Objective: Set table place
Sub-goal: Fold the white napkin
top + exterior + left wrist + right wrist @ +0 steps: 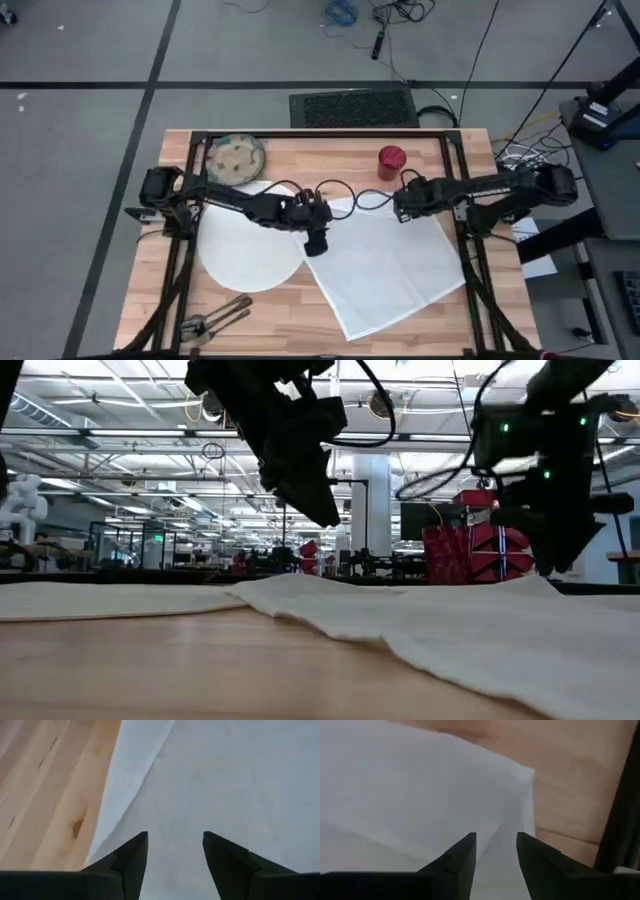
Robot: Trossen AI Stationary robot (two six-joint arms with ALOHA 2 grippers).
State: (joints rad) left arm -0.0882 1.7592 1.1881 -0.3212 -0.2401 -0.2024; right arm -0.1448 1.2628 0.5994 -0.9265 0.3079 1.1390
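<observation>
The white napkin [385, 265] lies spread flat on the table [470, 315], right of centre. Its left corner reaches the rim of the large white plate [245, 255]. My left gripper [316, 243] hovers open over that left corner, above the cloth [225, 780]. My right gripper [404, 212] hovers open over the napkin's far corner [520, 775]. In the low view both grippers [322, 510] [553, 560] hang above the cloth [420, 620]. The speckled bowl [237, 157] and red cup [391, 160] stand at the far edge. Dark cutlery [215, 320] lies at the near left.
The black table frame [320, 132] runs along the far edge and down both sides. Bare wood shows at the near edge between the cutlery and the napkin. Cables and a dark mat [352, 107] lie on the floor beyond the table.
</observation>
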